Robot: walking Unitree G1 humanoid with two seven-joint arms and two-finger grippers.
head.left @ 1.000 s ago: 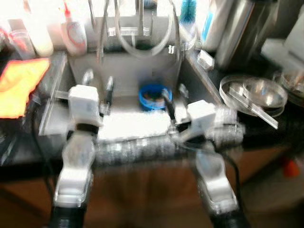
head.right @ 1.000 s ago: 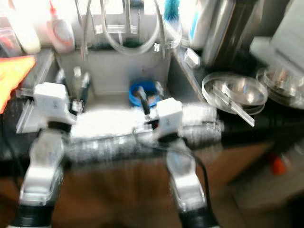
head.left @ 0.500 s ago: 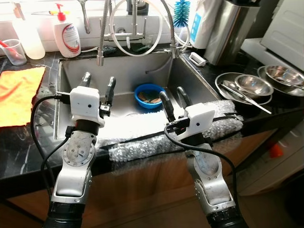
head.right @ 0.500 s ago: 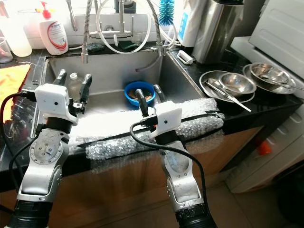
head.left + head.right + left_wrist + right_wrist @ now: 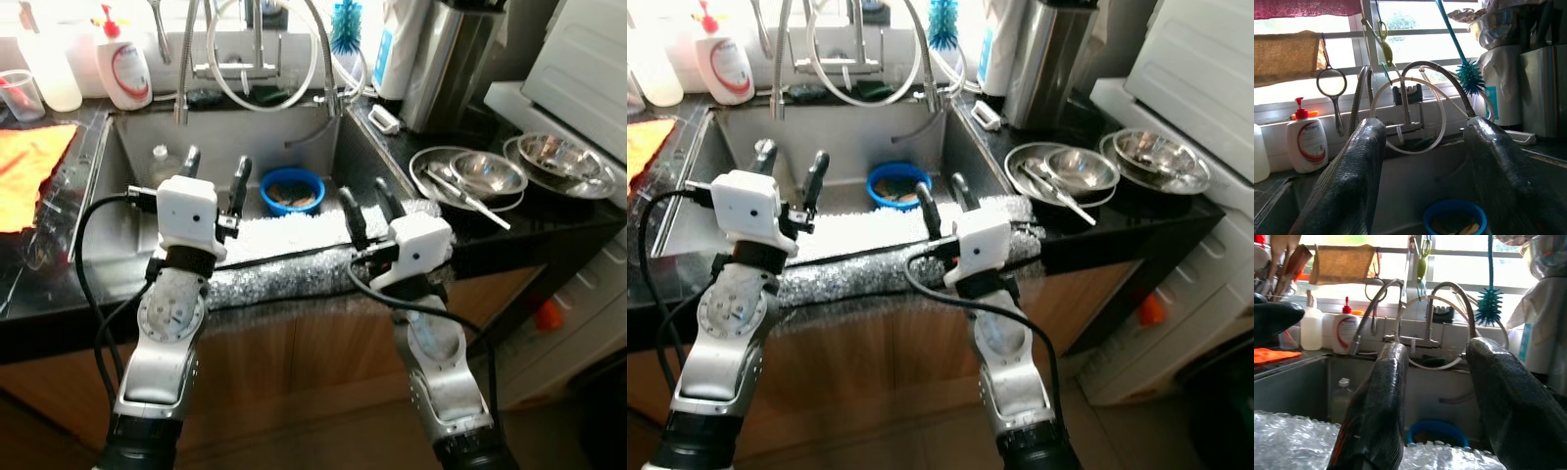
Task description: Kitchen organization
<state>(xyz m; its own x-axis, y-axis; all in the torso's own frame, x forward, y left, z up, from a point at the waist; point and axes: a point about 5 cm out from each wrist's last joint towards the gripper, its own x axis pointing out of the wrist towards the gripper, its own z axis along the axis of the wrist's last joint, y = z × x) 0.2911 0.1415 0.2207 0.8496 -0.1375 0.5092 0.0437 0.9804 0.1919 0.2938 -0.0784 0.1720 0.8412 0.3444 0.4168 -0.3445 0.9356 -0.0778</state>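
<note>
The robot stands facing a steel sink (image 5: 127, 166) set into a black counter (image 5: 509, 235), with both arms raised in front of it. The left gripper (image 5: 214, 176) is held over the near part of the basin, its two black fingers spread apart and closed on nothing. The right gripper (image 5: 366, 210) is held just above the front edge of the sink, its fingers also apart and empty.

A long strip of bubble wrap (image 5: 294, 264) lies along the front rim of the sink, running under both grippers from below the left wrist to the counter at the right. Inside the basin, a blue bowl (image 5: 292, 190) sits near the back right corner, holding something brownish that I cannot make out. It lies between the two grippers and beyond them, touched by neither. A small clear bottle (image 5: 163, 162) stands in the basin to the left, just behind the left gripper.

At the back, a spring faucet with looped hoses (image 5: 1405, 105) rises over the sink. A soap dispenser with a red pump (image 5: 122, 64) stands to its left and a teal bottle brush (image 5: 343, 22) to its right. An orange cloth (image 5: 27, 166) lies on the counter at far left. On the right counter rest several steel bowls (image 5: 490, 171), with a pair of tongs (image 5: 460, 196) across the nearest one.
</note>
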